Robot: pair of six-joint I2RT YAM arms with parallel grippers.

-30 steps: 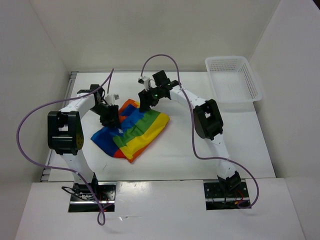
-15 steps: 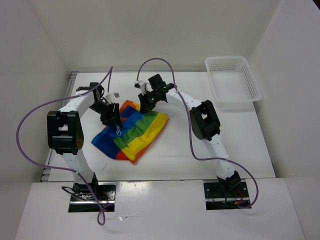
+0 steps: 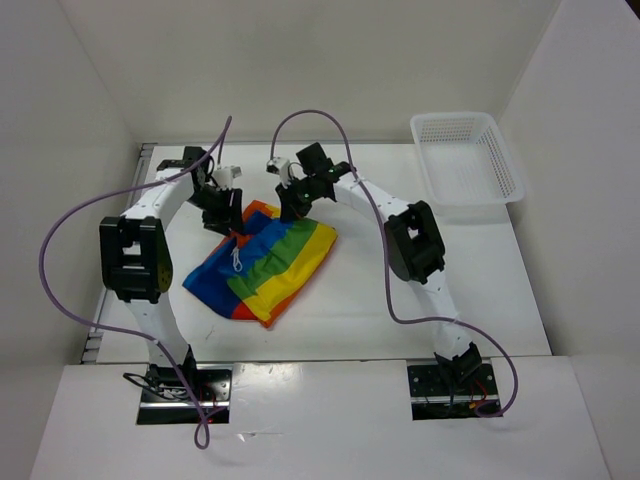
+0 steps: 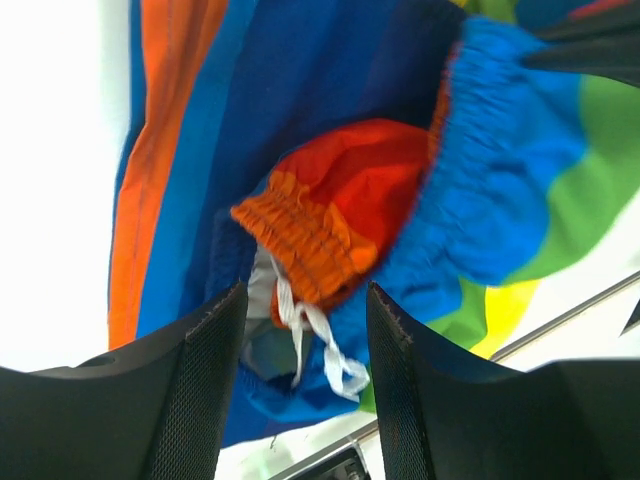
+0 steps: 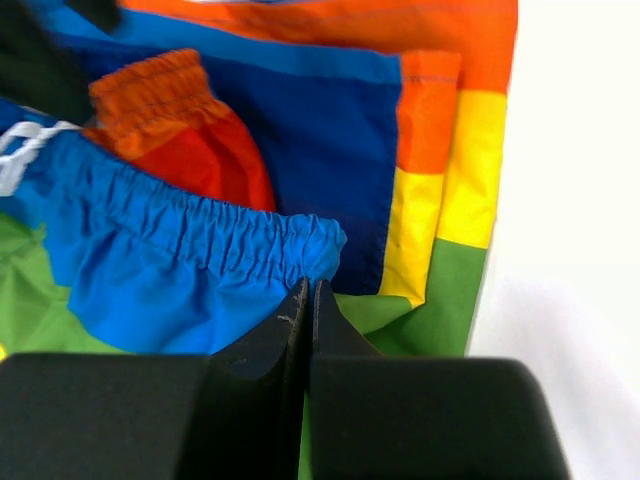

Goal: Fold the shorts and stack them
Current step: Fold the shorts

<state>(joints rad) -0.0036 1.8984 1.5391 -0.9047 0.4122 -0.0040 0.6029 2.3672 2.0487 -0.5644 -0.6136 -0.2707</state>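
The rainbow-striped shorts [image 3: 265,262] lie bunched on the white table, with the white drawstring [image 3: 237,260] on top. My left gripper [image 3: 222,212] hovers at their far left corner. In the left wrist view it is open [image 4: 305,335], and the orange waistband [image 4: 305,235] and the drawstring [image 4: 318,345] show between the fingers [image 4: 190,390] without touching them. My right gripper [image 3: 290,207] is at the shorts' far edge. In the right wrist view it is shut [image 5: 310,292], its tips pinching the edge of the blue elastic waistband [image 5: 190,240].
A white mesh basket [image 3: 466,158] stands at the back right of the table [image 3: 420,290]. White walls close in the left, back and right sides. Purple cables loop above both arms.
My right gripper has closed on the waistband edge. My left gripper has opened wider and drawn back toward the far left, off the fabric.
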